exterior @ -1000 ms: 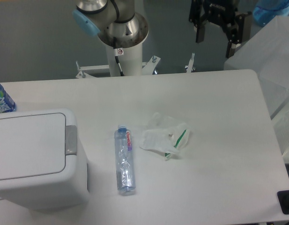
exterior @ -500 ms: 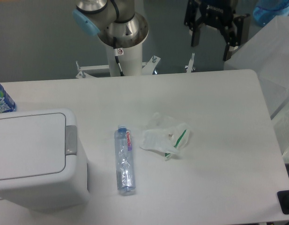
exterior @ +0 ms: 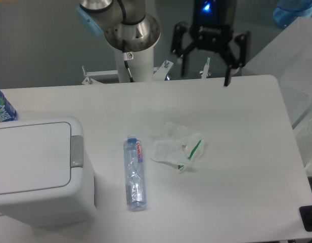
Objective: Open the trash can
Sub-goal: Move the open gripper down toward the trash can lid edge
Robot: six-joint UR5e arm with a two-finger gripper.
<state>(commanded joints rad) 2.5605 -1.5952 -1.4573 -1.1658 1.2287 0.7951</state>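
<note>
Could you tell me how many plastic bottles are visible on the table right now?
2. A clear crushed bottle lies on the table between the trash can and a crumpled plastic bag. A blue-labelled bottle shows partly at the left edge.

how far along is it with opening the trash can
Nothing is done yet: the trash can has its lid flat and closed, with the grey latch untouched. The hand hangs open and empty above the table's far edge, well away from the can. Reaching the latch and pressing it remain.
</note>
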